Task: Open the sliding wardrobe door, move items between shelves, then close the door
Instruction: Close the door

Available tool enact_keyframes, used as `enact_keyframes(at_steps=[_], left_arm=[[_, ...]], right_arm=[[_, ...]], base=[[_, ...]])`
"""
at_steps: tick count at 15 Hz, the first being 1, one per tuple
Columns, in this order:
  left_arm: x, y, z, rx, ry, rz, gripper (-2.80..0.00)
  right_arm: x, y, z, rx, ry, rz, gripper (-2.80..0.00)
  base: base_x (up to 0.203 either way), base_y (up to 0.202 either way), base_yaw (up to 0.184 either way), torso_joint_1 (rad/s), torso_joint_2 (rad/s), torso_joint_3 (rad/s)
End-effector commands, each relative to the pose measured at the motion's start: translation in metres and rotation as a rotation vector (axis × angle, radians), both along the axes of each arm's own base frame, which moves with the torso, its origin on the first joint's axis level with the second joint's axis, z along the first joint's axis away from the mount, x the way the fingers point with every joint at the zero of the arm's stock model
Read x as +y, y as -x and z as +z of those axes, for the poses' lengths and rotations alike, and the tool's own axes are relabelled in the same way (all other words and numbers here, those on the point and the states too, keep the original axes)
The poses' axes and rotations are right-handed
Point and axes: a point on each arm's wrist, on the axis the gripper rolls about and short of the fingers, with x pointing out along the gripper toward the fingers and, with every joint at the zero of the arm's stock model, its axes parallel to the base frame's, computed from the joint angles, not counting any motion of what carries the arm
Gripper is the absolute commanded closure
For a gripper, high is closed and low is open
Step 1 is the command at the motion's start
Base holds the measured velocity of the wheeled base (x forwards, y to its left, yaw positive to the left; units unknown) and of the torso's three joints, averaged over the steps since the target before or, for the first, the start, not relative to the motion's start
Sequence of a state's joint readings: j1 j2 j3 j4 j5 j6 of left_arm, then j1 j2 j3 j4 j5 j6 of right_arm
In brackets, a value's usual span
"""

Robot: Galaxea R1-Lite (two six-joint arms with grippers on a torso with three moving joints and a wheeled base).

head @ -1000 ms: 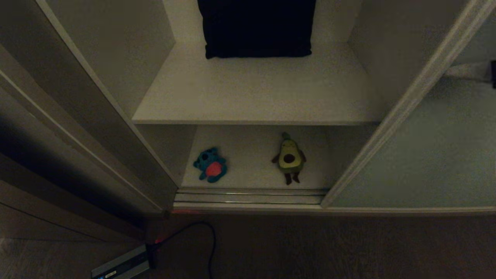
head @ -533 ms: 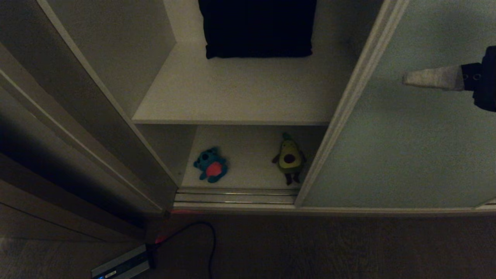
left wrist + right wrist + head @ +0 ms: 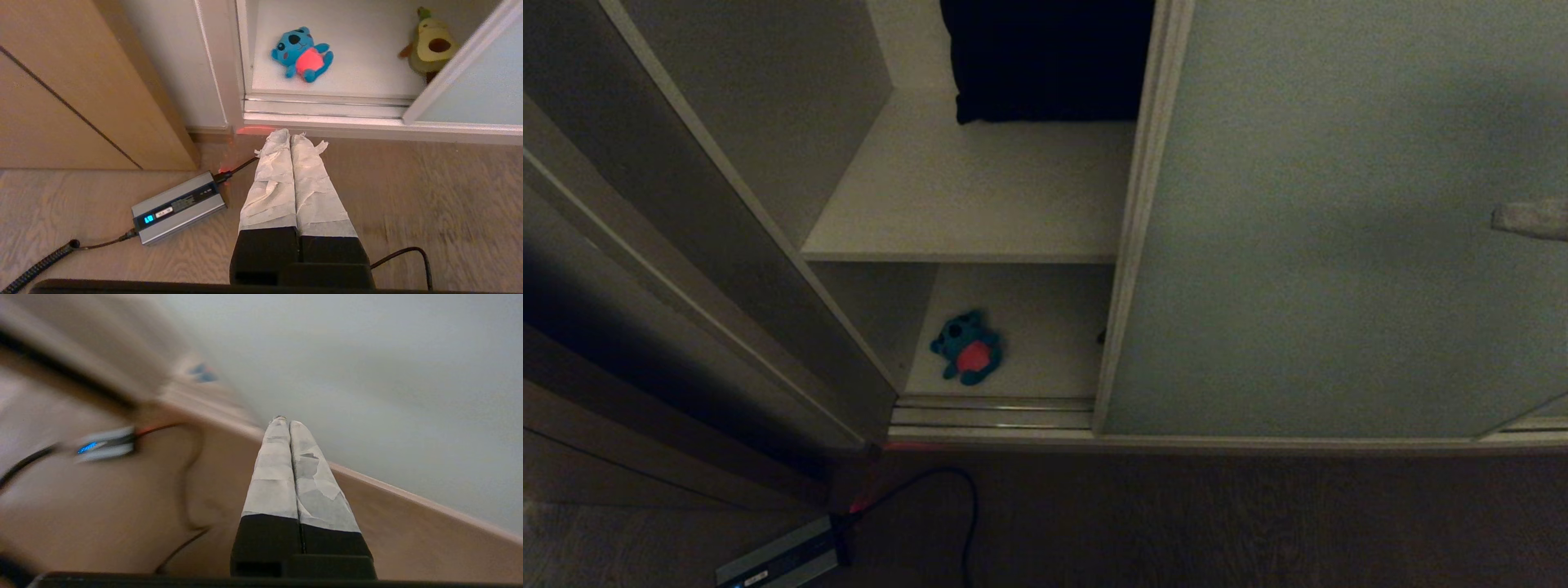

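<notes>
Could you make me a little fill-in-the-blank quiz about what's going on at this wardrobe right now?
1. The small teal plush monster with the red-pink belly lies on the ____ off-white shelf board.
2. In the head view, the tall pale grey-green sliding wardrobe door almost fully hides the green ____ plush toy.
3. The right gripper, in front of that door, has its paper-wrapped fingers ____.
4. On the upper shelf board sits a ____ fabric item.

Missing words: lower; avocado; shut; dark
</notes>
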State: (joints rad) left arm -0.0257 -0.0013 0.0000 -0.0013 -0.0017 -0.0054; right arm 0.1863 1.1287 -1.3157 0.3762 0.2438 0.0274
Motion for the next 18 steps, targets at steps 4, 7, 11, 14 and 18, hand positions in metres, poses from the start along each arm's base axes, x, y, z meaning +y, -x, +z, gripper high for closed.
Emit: enact_keyframes(at_steps=[4,7,11,14,18], left_arm=[[0.0,0.0,0.0,-0.002,0.001,0.0,0.0],[0.0,0.0,0.0,-0.002,0.001,0.0,0.0],[0.0,0.0,0.0,-0.002,0.001,0.0,0.0],[0.0,0.0,0.0,-0.002,0.001,0.0,0.0],[0.0,0.0,0.0,-0.002,0.001,0.001,0.0]], right_arm=[[-0.062,0.02,-0.015,0.012,0.008,-0.533,0.0],[-0.097,0.032,-0.024,0.044,0.0,-0.857,0.0],[-0.148,0.039,-0.032,0.05,0.008,-1.228,0.0],[-0.19,0.032,-0.027,0.048,0.016,-1.366,0.0],[-0.238,0.018,-0.015,0.034,0.012,-1.442,0.0]], base=[[0.0,0.0,0.0,0.0,0.0,0.0],[0.0,0.0,0.0,0.0,0.0,0.0],[0.0,0.0,0.0,0.0,0.0,0.0],[0.0,0.0,0.0,0.0,0.0,0.0],[0.0,0.0,0.0,0.0,0.0,0.0]])
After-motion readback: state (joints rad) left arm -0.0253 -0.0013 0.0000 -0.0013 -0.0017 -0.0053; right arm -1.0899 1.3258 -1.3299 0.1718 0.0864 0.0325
